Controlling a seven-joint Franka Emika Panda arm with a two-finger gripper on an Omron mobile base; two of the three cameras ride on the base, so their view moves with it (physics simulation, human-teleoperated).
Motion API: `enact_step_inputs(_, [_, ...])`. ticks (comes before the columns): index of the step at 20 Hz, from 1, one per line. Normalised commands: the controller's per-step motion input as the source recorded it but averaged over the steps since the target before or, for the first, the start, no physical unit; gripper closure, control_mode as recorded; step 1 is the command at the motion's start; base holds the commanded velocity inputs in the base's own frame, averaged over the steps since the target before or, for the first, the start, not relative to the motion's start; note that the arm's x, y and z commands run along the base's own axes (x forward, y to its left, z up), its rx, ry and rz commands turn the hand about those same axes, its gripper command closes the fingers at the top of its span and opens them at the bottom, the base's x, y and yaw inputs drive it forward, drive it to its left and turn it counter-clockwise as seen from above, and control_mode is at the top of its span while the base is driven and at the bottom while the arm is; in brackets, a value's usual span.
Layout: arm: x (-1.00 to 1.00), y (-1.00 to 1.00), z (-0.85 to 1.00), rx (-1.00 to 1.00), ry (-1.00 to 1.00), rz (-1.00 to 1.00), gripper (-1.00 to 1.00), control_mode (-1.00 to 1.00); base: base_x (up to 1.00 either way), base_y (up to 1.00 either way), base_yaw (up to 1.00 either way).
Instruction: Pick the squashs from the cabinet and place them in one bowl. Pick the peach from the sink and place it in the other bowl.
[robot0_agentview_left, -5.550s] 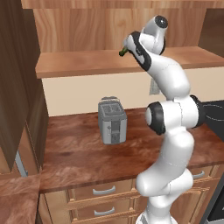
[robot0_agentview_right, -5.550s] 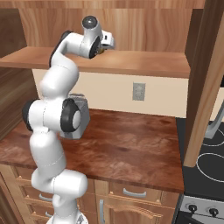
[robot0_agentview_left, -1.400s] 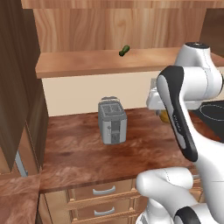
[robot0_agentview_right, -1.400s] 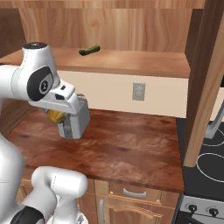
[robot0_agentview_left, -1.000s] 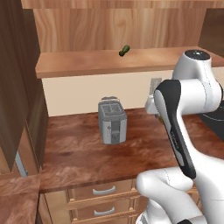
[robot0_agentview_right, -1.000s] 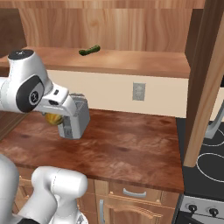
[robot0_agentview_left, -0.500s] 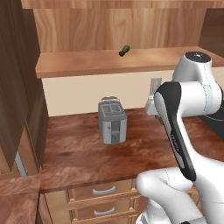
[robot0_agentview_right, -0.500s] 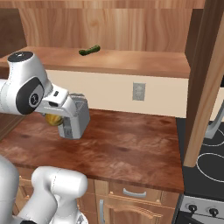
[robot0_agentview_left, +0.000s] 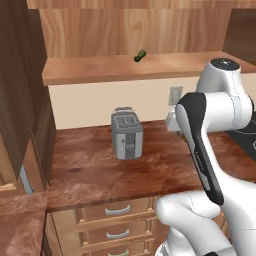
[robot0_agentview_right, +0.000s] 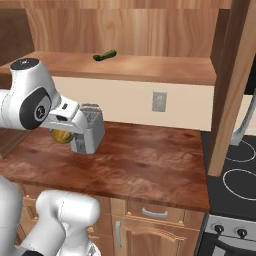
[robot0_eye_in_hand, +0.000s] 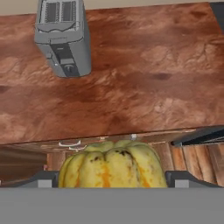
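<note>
Your gripper holds the yellow squash between widely spread jaws. It hangs in front of the counter, away from the toaster. The green squash lies on the cabinet shelf.

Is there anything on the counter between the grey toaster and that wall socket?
No. In the right base view the toaster and the wall socket have just bare reddish-brown counter and plain cream wall between them. The left base view agrees.

My arm casing is smooth, glossy white plastic. The counter is polished, mottled reddish-brown wood. The toaster is matt grey metal. The yellow squash skin is ribbed, waxy. The cabinet shows grained light wood.
</note>
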Motion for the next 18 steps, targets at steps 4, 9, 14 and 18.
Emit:
enact_step_inputs(4, [0.0,0.0,0.0,0.0,0.0,0.0,1.0,1.0,-0.99,0.21,-0.01])
enact_step_inputs(9, [0.0,0.0,0.0,0.0,0.0,0.0,1.0,1.0,-0.69,0.03,0.04])
enact_step_inputs(14, [0.0,0.0,0.0,0.0,0.0,0.0,1.0,1.0,0.0,0.0,0.48])
enact_step_inputs(18, [0.0,0.0,0.0,0.0,0.0,0.0,1.0,1.0,0.0,-0.18,0.62])
